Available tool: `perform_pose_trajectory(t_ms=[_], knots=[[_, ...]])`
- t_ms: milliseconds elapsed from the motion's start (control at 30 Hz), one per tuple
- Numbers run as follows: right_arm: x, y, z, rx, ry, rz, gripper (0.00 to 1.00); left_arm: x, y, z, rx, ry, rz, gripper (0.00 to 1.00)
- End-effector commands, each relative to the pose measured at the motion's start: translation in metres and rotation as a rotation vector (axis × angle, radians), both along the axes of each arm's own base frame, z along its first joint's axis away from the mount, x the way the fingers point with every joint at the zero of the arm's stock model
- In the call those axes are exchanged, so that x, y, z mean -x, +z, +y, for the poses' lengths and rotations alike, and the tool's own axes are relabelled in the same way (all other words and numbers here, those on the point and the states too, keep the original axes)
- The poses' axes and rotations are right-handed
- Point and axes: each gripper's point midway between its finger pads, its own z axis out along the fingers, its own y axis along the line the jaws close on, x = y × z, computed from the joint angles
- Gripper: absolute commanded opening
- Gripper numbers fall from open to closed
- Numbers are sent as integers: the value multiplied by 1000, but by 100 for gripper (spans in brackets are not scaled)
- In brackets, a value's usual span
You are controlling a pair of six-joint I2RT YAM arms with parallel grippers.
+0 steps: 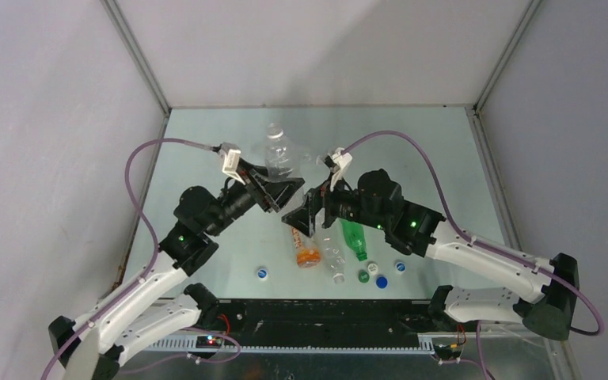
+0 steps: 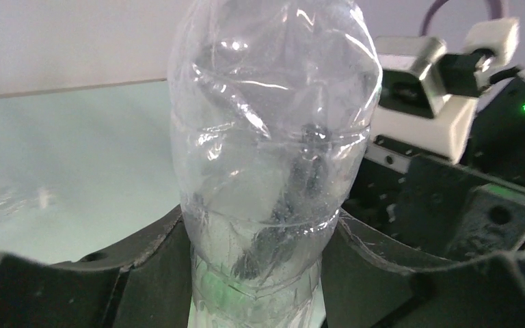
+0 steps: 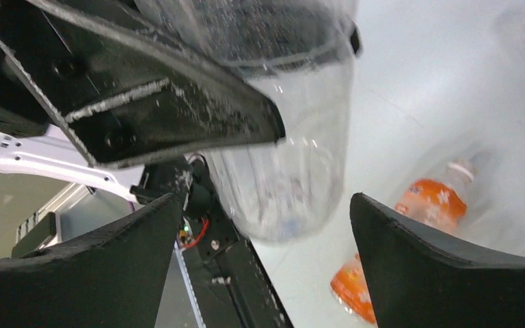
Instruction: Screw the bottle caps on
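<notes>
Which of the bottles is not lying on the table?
The clear bottle clamped in the left gripper; the orange bottle, the green bottle and the second clear bottle lie on the table.

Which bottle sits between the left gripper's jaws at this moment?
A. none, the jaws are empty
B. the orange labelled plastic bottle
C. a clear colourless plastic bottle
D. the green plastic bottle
C: the left wrist view shows the left gripper with its jaws pressed against both sides of the clear colourless plastic bottle, while the orange labelled plastic bottle and the green plastic bottle lie on the table.
</notes>
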Motion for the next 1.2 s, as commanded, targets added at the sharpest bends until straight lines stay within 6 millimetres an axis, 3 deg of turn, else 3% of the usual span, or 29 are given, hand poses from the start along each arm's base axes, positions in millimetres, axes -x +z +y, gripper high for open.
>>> perform_pose_trajectory(t_ms=[0,133,333,400,600,833,1167], knots=[[1,-7,-25,75,-48,11,98,-14,-12,27,-142,163,-66,55],[-7,-36,-62,211,-173,77,99,-17,-34,47,-311,236,-92,55],[-25,-99,-154,475,-530,275,99,-10,-67,74,-558,269,-148,54],[-19,-124,-188,544,-640,381,99,-7,-77,80,-632,261,-175,55],[-3,-175,-258,576,-971,600,94,6,-102,81,-721,183,-286,58],[16,-227,-296,593,-1205,791,83,18,-113,76,-735,108,-359,53],[23,-276,-281,564,-1198,953,64,19,-130,73,-796,63,-381,51]])
